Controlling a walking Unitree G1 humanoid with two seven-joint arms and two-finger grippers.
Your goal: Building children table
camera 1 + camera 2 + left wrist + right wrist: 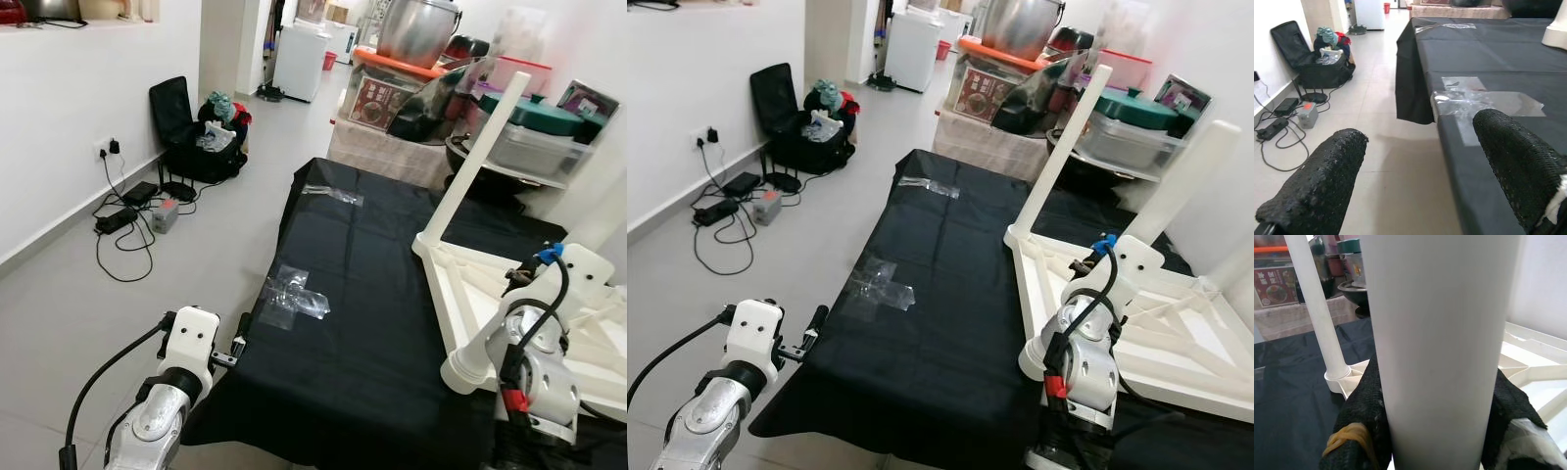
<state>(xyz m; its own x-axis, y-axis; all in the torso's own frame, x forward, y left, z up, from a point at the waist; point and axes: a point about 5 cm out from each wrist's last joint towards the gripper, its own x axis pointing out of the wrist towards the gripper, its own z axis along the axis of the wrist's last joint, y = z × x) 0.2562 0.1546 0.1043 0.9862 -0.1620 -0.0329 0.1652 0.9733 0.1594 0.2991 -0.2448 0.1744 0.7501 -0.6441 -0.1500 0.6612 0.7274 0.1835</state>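
My right hand (pixel 1437 431) clamps a smooth, stiff white table leg (pixel 1440 333), likely light but slippery, so I'd hold low near the upturned table frame (pixel 1176 333). Left hand (pixel 1420 181) wide, idle.

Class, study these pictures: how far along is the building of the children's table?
Done: one white leg stands fitted at the far corner of the upturned table top. In hand: the right hand is shut on another leg at the near corner. Left: seating it, any remaining legs, then turning the table upright. The left hand hovers open.
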